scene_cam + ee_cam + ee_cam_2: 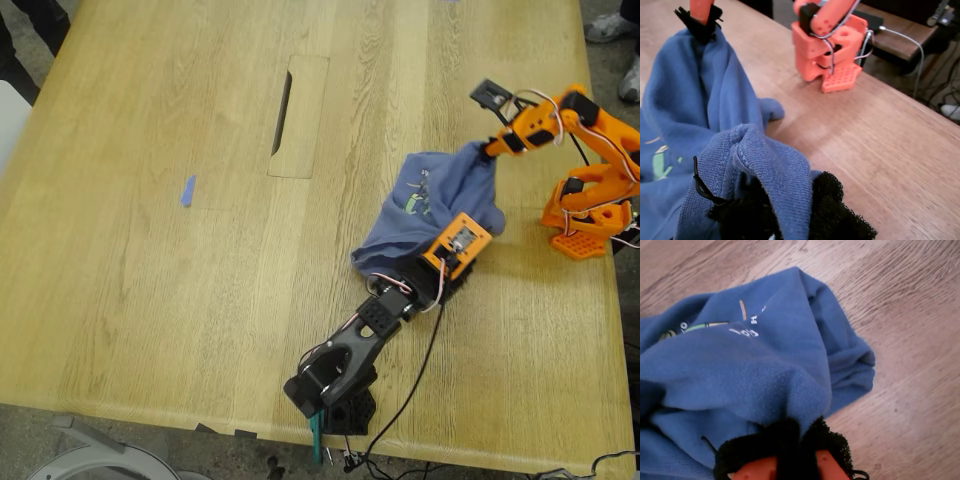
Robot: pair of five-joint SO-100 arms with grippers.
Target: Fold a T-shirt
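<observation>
The slate-blue T-shirt lies bunched on the wooden table toward the exterior view's right, its green print facing up. My first gripper, on the black arm, is shut on a fold of the shirt's near edge, and its black padded fingers pinch the hem. My second gripper, on the orange arm, is shut on the shirt's far corner and holds it raised in a peak. In the second wrist view the black pads clamp the cloth, with white lettering showing on it.
The orange arm's base stands at the exterior view's right table edge. The black arm's base sits at the near edge. A cable hatch and a scrap of blue tape mark the tabletop. A person's shoes show at the exterior view's upper right.
</observation>
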